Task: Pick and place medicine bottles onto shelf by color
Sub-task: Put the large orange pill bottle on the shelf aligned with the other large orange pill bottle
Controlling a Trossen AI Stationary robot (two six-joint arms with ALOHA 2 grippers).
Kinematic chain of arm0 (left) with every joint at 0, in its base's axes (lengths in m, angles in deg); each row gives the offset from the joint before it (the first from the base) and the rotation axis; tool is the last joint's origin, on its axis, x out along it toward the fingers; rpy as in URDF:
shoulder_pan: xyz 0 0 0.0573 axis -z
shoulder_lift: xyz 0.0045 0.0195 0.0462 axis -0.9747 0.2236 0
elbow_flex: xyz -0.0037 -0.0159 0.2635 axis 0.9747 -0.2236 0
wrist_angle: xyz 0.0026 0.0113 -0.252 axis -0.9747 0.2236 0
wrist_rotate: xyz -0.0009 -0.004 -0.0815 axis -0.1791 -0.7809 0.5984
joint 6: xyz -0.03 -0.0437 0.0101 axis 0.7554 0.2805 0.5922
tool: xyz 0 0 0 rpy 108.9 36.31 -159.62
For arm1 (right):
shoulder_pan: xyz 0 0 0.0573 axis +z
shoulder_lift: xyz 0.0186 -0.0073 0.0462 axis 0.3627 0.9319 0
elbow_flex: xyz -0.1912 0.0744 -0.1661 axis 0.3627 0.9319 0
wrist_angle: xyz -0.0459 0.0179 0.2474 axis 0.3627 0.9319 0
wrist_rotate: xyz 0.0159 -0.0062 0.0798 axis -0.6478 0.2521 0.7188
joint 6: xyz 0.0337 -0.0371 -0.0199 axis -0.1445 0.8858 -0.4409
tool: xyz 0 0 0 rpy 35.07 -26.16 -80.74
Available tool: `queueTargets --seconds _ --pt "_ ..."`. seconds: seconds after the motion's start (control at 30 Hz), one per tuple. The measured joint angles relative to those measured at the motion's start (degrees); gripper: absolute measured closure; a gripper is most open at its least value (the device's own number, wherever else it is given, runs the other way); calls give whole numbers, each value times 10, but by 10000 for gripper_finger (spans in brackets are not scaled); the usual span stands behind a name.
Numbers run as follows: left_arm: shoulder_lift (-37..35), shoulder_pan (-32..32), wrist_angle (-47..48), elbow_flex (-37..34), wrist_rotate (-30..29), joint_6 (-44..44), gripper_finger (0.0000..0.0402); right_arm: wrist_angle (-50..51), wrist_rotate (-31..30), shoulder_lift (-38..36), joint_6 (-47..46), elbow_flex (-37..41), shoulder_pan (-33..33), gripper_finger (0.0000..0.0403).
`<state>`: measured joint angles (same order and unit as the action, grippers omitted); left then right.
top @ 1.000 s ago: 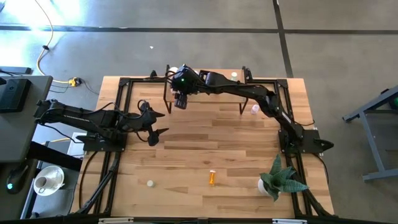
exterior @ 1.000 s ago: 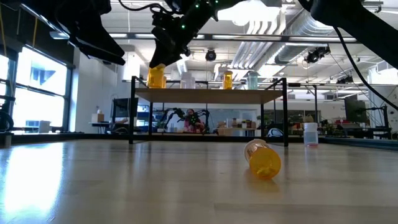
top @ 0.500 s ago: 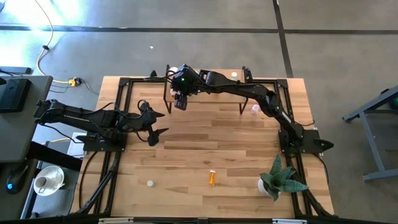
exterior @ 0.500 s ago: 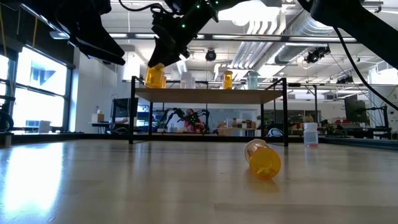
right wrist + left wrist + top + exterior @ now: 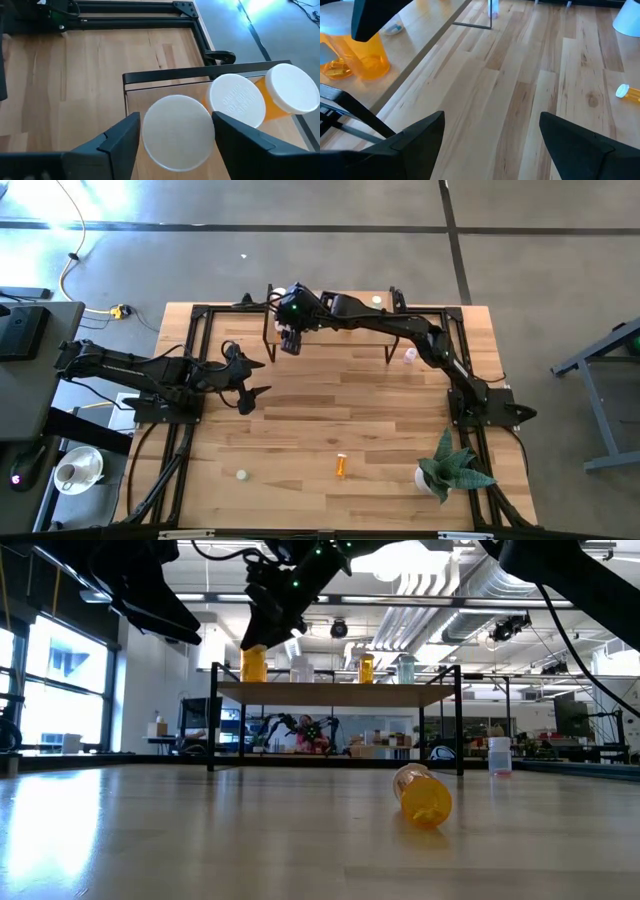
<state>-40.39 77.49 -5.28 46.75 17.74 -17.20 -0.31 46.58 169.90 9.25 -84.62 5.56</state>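
The right gripper (image 5: 290, 343) was over the left end of the shelf (image 5: 330, 689), which stood at the back edge of the table (image 5: 330, 420). An orange bottle (image 5: 254, 664) stood upright on that end of the shelf. The fingers (image 5: 117, 142) were on each side of its white cap (image 5: 177, 132), spread apart, and did not seem to squeeze it. It looked like the bottle had just been set down.

To do this step well, the gripper should go straight up, so it does not knock the bottle or the two orange bottles just beside it.

The left gripper (image 5: 252, 380) waited near the left edge of the table, fingers wide and holding nothing. Another orange bottle (image 5: 341, 467) lay on its side near the front edge.
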Motion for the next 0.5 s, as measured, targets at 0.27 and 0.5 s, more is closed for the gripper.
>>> queueTargets --seconds 0.27,0.5 --pt "0 0 0 0 0 0 87 -1 0 0 -5 0 0 152" --pt "0 0 6 0 0 0 87 19 0 -6 -9 -17 1 151"
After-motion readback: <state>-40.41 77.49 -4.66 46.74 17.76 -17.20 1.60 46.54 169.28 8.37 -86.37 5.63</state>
